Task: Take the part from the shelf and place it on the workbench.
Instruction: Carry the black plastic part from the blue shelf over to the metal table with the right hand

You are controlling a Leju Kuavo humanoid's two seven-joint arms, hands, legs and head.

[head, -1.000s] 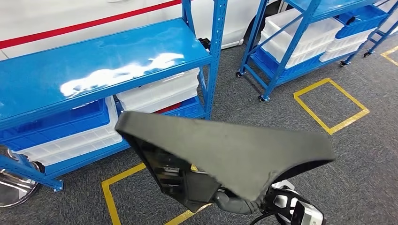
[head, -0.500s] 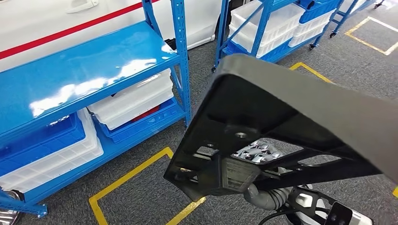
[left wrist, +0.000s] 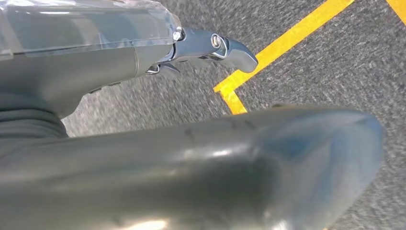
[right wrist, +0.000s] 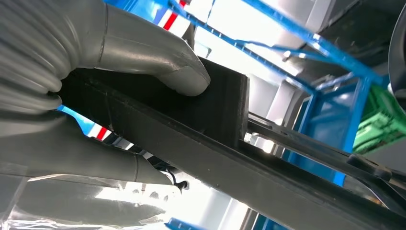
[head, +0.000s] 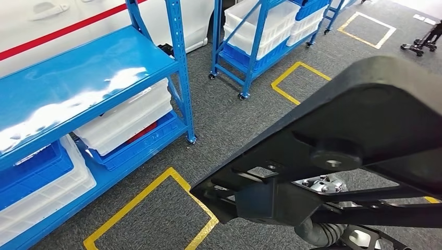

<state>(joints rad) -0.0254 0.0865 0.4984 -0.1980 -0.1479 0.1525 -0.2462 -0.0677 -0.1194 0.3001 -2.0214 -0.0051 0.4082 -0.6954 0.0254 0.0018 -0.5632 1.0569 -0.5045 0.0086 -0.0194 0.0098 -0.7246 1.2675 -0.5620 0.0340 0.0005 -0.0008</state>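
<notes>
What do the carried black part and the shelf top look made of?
Part: likely moulded plastic, matte black, going by ribs and bosses on its underside; the bright metal seen through an opening is the robot's hand. Shelf top: probably painted sheet steel, glossy blue with sharp glare.

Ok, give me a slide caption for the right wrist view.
Right hand grips the black part, thumb pressed on its block, blue shelving behind.

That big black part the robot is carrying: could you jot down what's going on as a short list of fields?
Part: large black plastic part, ribbed underside toward the head camera
Right hand: right hand grips its edge, thumb pressed on top
Left hand: left hand beside the part; grip unclear
Nearby: blue shelf, white and blue bins on its lower level
Floor: grey carpet with yellow squares
</notes>
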